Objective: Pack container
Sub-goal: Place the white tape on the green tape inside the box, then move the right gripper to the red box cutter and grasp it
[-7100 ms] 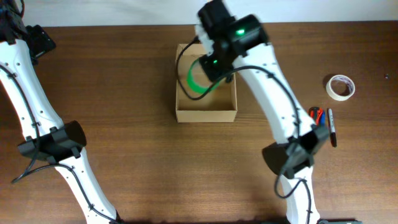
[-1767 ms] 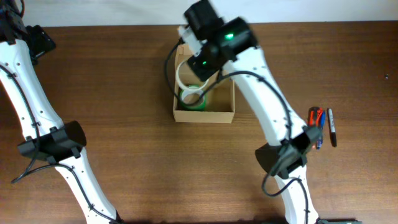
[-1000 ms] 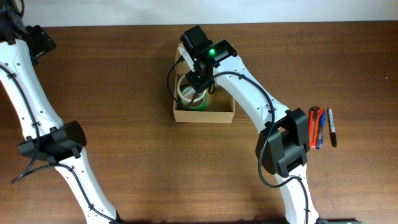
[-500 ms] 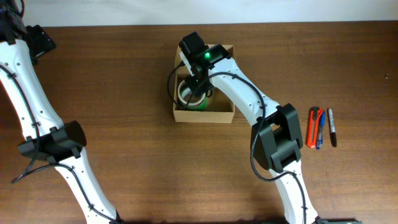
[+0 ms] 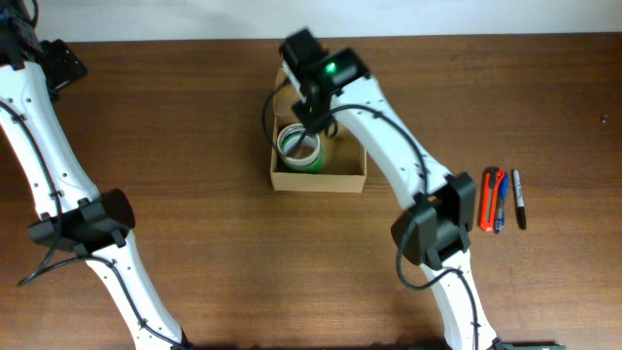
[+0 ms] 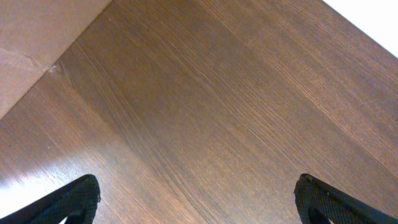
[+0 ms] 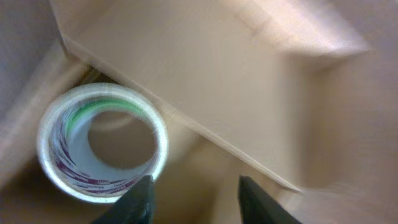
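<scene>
Right gripper (image 7: 196, 202): jaws apart, nothing between them, no grip on anything. The two dark fingers (image 7: 142, 202) show at the bottom edge of the wrist view, pointing down into the box (image 7: 186, 62). The tape roll (image 7: 62, 158) lies flat just beyond the left finger, not touching it as far as the blurred frame shows. The roll is clear-whitish with purple print on its inner wall, and green shows through it.

In the overhead view the roll sits in the box's left half, near the front wall, on top of a green roll (image 5: 303, 164). The rest of the box floor is bare. The right arm (image 5: 389, 136) reaches in over the box from the right, its wrist above the back-left corner with a green light on.

The box, plain tan cardboard with an open top, stands on the wooden table (image 5: 194, 243), centre-back.

Left gripper (image 6: 196, 205): spread wide, empty; only its fingertips show at the bottom corners of its wrist view, above bare table wood. The left arm (image 5: 49, 156) runs along the table's left edge, well apart from the box.

Far right on the table, well apart from the box: a red utility knife, a blue pen (image 5: 501, 206) and a black marker (image 5: 519, 199), lying side by side.
</scene>
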Tool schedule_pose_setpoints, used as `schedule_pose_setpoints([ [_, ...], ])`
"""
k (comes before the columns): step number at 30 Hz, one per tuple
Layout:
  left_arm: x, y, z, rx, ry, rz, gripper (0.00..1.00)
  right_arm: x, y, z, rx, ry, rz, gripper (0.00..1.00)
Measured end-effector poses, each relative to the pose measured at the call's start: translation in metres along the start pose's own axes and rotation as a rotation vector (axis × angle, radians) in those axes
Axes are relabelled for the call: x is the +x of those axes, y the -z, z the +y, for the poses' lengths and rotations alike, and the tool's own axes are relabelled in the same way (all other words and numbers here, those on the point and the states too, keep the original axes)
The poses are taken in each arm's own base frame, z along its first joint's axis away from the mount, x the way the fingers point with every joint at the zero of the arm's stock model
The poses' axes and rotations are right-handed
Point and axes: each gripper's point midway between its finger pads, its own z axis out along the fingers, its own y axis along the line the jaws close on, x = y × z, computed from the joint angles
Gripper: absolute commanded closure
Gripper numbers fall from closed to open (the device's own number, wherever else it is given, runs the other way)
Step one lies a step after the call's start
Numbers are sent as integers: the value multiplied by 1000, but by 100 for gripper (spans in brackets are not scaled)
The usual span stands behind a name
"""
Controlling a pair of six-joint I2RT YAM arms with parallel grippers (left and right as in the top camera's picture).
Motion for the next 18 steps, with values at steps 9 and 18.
schedule_pose_setpoints([
  [9, 0, 0, 0, 0, 0, 0, 0, -3, 159, -124, 165, -226, -315, 44],
  [18, 0, 0, 0, 0, 0, 0, 0, 196, 138, -277, 332, -732, -136, 36],
])
